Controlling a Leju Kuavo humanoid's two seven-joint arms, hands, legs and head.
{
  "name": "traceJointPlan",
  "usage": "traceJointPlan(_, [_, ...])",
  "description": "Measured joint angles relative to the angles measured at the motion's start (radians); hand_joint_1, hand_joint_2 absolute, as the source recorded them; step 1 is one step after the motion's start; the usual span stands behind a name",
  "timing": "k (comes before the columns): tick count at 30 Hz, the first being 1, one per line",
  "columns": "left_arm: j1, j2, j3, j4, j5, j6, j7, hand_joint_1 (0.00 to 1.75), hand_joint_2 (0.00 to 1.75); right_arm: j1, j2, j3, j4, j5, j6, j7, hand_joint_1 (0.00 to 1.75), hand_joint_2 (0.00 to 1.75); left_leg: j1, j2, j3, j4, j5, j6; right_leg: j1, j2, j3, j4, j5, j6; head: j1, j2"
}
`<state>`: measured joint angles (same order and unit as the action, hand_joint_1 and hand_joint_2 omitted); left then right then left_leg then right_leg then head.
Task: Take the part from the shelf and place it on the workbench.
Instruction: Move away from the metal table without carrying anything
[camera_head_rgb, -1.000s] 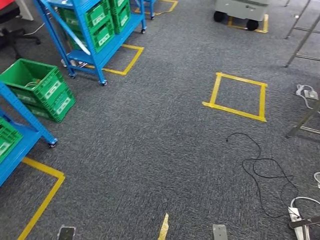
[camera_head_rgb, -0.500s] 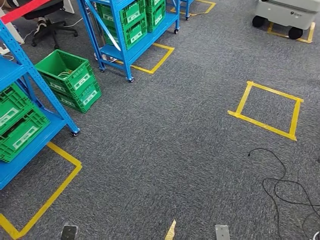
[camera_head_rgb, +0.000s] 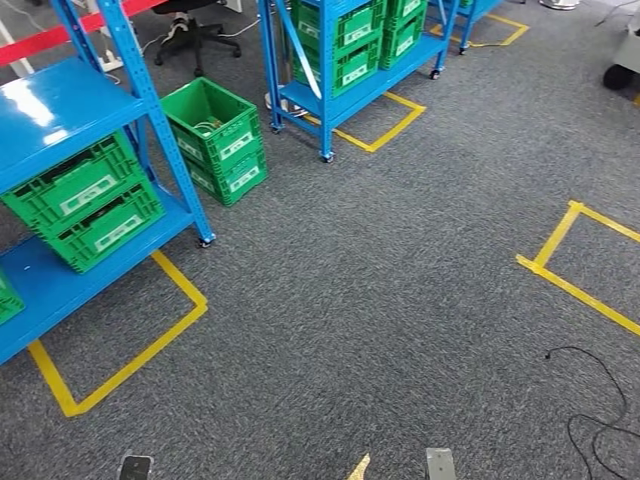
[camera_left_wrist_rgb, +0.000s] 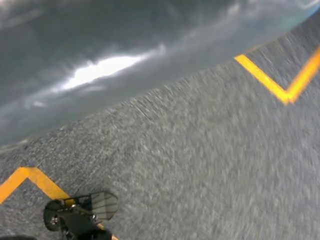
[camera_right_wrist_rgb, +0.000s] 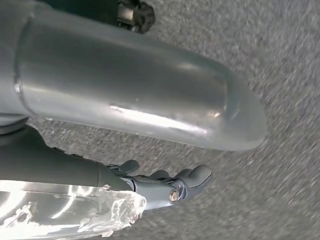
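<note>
A blue shelf (camera_head_rgb: 53, 105) stands at the left of the head view with green crates (camera_head_rgb: 87, 200) on its lower level. A second blue shelf (camera_head_rgb: 306, 98) further back carries more green crates (camera_head_rgb: 347, 45). I cannot make out any part inside the crates on the shelves from here. In the right wrist view my right hand (camera_right_wrist_rgb: 170, 185) hangs over the grey carpet with its fingers stretched out and nothing between them. Crinkled clear plastic (camera_right_wrist_rgb: 75, 215) lies along the arm behind the hand.
A green crate (camera_head_rgb: 219, 140) sits on the carpet between the two shelves. Yellow tape outlines mark the floor by the near shelf (camera_head_rgb: 128, 350) and at the right (camera_head_rgb: 573, 285). A black cable (camera_head_rgb: 604, 410) lies at the lower right. Open carpet spreads across the middle.
The whole picture has slid to the right, so the camera has turned left. The near blue shelf and its crates have come further into view; the cable and right tape square are near the edge.
</note>
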<state>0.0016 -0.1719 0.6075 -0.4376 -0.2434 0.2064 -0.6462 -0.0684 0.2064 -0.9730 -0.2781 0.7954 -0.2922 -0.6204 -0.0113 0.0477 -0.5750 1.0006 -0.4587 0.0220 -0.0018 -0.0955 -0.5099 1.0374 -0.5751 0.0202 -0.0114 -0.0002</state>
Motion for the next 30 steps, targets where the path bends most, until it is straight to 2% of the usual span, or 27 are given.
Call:
traceJointPlan(2, [-0.003,-0.001,0.0,-0.002,0.001,0.001,0.0,0.0,0.0,0.001,-0.001,0.0,0.0,0.001,0.0,-0.001,0.0,0.0,0.004,-0.028,0.003,-0.003,0.002,0.008,-0.003,0.065,-0.053,0.113,-0.056,0.006,0.005,0.0])
traceJointPlan(3, [-0.004,-0.002,-0.001,-0.002,0.001,0.002,0.0,0.0,0.0,0.003,-0.002,-0.001,0.0,0.002,0.0,-0.001,0.0,0.0,0.004,-0.044,0.003,-0.003,0.002,0.01,-0.004,0.083,-0.092,0.186,-0.084,0.007,0.007,0.0])
traceJointPlan(4, [-0.003,-0.003,-0.001,-0.002,0.001,0.002,0.0,0.0,0.0,0.005,-0.002,-0.001,0.0,0.002,0.0,0.0,0.0,0.0,0.004,-0.06,0.004,-0.003,0.001,0.011,-0.004,0.091,-0.127,0.243,-0.099,0.008,0.008,0.0])
traceJointPlan(5, [-0.002,-0.003,-0.001,-0.002,0.001,0.002,0.0,0.0,0.0,0.006,-0.003,-0.002,0.0,0.002,0.0,0.0,0.0,0.0,0.004,-0.075,0.005,-0.003,0.001,0.011,-0.004,0.093,-0.149,0.267,-0.093,0.007,0.008,0.0])
traceJointPlan(6, [-0.001,-0.004,-0.001,-0.002,0.001,0.002,0.0,0.0,0.0,0.006,-0.003,-0.002,0.0,0.002,0.0,0.0,0.0,0.0,0.004,-0.091,0.008,-0.002,0.0,0.011,-0.004,0.096,-0.152,0.249,-0.064,0.007,0.009,0.0])
traceJointPlan(7, [-0.001,-0.004,-0.001,-0.002,0.001,0.002,0.0,0.0,0.0,0.006,-0.004,-0.002,0.0,0.002,0.0,0.0,0.0,0.0,0.004,-0.107,0.011,-0.002,-0.001,0.009,-0.005,0.102,-0.136,0.194,-0.02,0.005,0.008,0.0])
traceJointPlan(8, [-0.001,-0.004,-0.001,-0.002,0.002,0.002,0.0,0.0,0.0,0.006,-0.004,-0.002,0.0,0.002,0.0,0.0,0.0,0.0,0.005,-0.121,0.014,-0.002,-0.003,0.007,-0.007,0.122,-0.11,0.122,0.026,0.003,0.009,0.0])
traceJointPlan(9, [-0.001,-0.005,-0.001,-0.002,0.002,0.002,0.0,0.0,0.0,0.006,-0.004,-0.002,0.0,0.002,0.0,0.0,0.0,0.0,0.004,-0.134,0.015,0.001,-0.005,0.003,-0.011,0.149,-0.084,0.054,0.057,0.001,0.008,0.0])
traceJointPlan(10, [-0.002,-0.005,-0.001,-0.002,0.002,0.002,0.0,0.0,0.0,0.005,-0.005,-0.003,0.0,0.003,0.0,0.0,0.0,0.0,0.004,-0.146,0.013,0.002,-0.006,-0.002,-0.013,0.171,-0.064,0.009,0.074,-0.001,0.009,0.0])
traceJointPlan(11, [-0.002,-0.006,-0.001,-0.002,0.002,0.001,0.0,0.0,0.0,0.005,-0.005,-0.004,0.0,0.003,0.0,0.0,0.0,0.0,0.005,-0.157,0.01,0.003,-0.005,-0.008,-0.014,0.186,-0.053,-0.014,0.078,-0.004,0.008,0.0])
traceJointPlan(12, [-0.001,-0.006,-0.001,-0.002,0.002,0.001,0.0,0.0,0.0,0.005,-0.005,-0.005,0.0,0.004,0.0,0.0,0.0,0.0,0.007,-0.169,0.007,0.003,-0.004,-0.014,-0.013,0.185,-0.048,-0.018,0.076,-0.007,0.009,0.0])
traceJointPlan(13, [0.001,-0.005,-0.001,-0.002,0.002,0.001,0.0,0.0,0.0,0.004,-0.005,-0.005,0.0,0.004,0.0,0.0,0.0,0.0,0.009,-0.178,0.004,0.003,-0.003,-0.02,-0.012,0.173,-0.046,-0.019,0.078,-0.012,0.009,0.0])
traceJointPlan(14, [0.003,-0.004,-0.001,-0.003,0.002,0.001,0.0,0.0,0.0,0.004,-0.005,-0.006,0.0,0.005,0.0,0.0,0.0,0.0,0.009,-0.169,0.001,0.007,-0.007,-0.026,-0.012,0.161,-0.044,-0.022,0.079,-0.017,0.008,0.0])
traceJointPlan(16, [0.003,-0.003,-0.001,-0.004,0.003,0.0,0.0,0.0,0.0,0.003,-0.005,-0.006,0.0,0.007,0.0,0.0,0.0,0.0,0.008,-0.118,-0.025,0.061,-0.043,-0.038,-0.014,0.132,-0.037,-0.03,0.08,-0.028,0.003,0.0])
traceJointPlan(17, [0.001,-0.003,-0.001,-0.004,0.004,-0.001,0.0,0.0,0.0,0.005,-0.005,-0.006,0.0,0.007,0.0,0.0,0.0,0.0,0.008,-0.086,-0.052,0.117,-0.074,-0.044,-0.014,0.116,-0.035,-0.031,0.079,-0.032,0.0,0.0])
traceJointPlan(18, [0.0,-0.004,-0.001,-0.005,0.004,-0.002,0.0,0.0,0.0,0.006,-0.005,-0.007,0.0,0.007,0.0,0.0,0.0,0.0,0.01,-0.068,-0.085,0.184,-0.106,-0.048,-0.013,0.099,-0.034,-0.031,0.076,-0.035,-0.001,0.0])
traceJointPlan(19, [0.0,-0.004,-0.002,-0.005,0.004,-0.003,0.0,0.0,0.0,0.008,-0.005,-0.007,0.0,0.007,0.0,0.0,0.0,0.0,0.013,-0.06,-0.116,0.243,-0.128,-0.051,-0.012,0.083,-0.034,-0.031,0.074,-0.036,-0.001,0.0])
traceJointPlan(20, [0.002,-0.004,-0.002,-0.005,0.005,-0.004,0.0,0.0,0.0,0.008,-0.005,-0.008,0.0,0.007,0.0,0.0,0.0,0.0,0.016,-0.056,-0.133,0.277,-0.133,-0.053,-0.012,0.068,-0.033,-0.031,0.072,-0.037,-0.001,0.0])
traceJointPlan(21, [0.004,-0.004,-0.002,-0.005,0.006,-0.006,0.0,0.0,0.0,0.008,-0.005,-0.009,0.0,0.006,0.0,0.0,0.0,0.0,0.017,-0.053,-0.132,0.274,-0.117,-0.054,-0.011,0.054,-0.03,-0.031,0.07,-0.036,-0.001,0.0])
traceJointPlan(22, [0.006,-0.003,-0.002,-0.005,0.007,-0.007,0.0,0.0,0.0,0.007,-0.005,-0.01,0.0,0.007,0.0,0.0,0.0,0.0,0.018,-0.048,-0.112,0.234,-0.086,-0.053,-0.011,0.041,-0.027,-0.031,0.067,-0.034,-0.002,0.0])
traceJointPlan(23, [0.006,-0.002,-0.001,-0.006,0.009,-0.008,0.0,0.0,0.0,0.007,-0.005,-0.012,0.0,0.007,0.0,-0.001,0.0,0.0,0.017,-0.031,-0.077,0.168,-0.049,-0.05,-0.011,0.03,-0.022,-0.031,0.063,-0.032,-0.002,0.0])
traceJointPlan(24, [0.006,-0.002,-0.001,-0.007,0.01,-0.009,0.0,0.0,0.0,0.006,-0.005,-0.013,0.0,0.007,0.0,-0.002,0.0,0.0,0.012,-0.004,-0.041,0.1,-0.022,-0.046,-0.008,0.018,-0.017,-0.031,0.059,-0.028,-0.002,0.0])
traceJointPlan(26, [0.002,-0.001,-0.002,-0.009,0.01,-0.01,0.0,0.0,0.0,0.005,-0.005,-0.014,0.0,0.008,0.0,-0.004,0.0,0.0,0.003,0.035,0.0,0.018,-0.002,-0.033,-0.002,-0.004,-0.009,-0.03,0.05,-0.018,-0.001,0.0])
traceJointPlan(27, [0.001,-0.001,-0.002,-0.009,0.01,-0.01,0.0,0.0,0.0,0.005,-0.005,-0.015,0.0,0.008,0.0,-0.005,0.0,0.0,0.0,0.036,0.002,0.009,-0.007,-0.028,0.0,-0.015,-0.006,-0.031,0.047,-0.013,-0.002,0.0])
traceJointPlan(28, [0.002,0.0,-0.002,-0.01,0.01,-0.01,0.0,0.0,0.0,0.003,-0.005,-0.016,0.0,0.009,0.0,-0.006,0.0,0.0,0.001,0.023,0.001,0.007,-0.006,-0.021,0.001,-0.027,-0.002,-0.033,0.045,-0.008,-0.002,0.0])
traceJointPlan(29, [0.005,0.0,-0.002,-0.01,0.011,-0.01,0.0,0.0,0.0,0.001,-0.005,-0.016,0.0,0.009,0.0,-0.006,0.0,0.0,0.003,0.011,0.003,0.004,-0.005,-0.016,-0.001,-0.023,0.001,-0.032,0.04,-0.003,-0.002,0.0])
traceJointPlan(30, [0.008,0.0,-0.002,-0.01,0.012,-0.01,0.0,0.0,0.0,-0.001,-0.005,-0.016,0.0,0.01,0.001,-0.007,0.0,0.0,0.005,-0.001,0.005,0.0,-0.003,-0.01,-0.003,-0.004,-0.002,-0.02,0.029,0.002,-0.001,0.0])
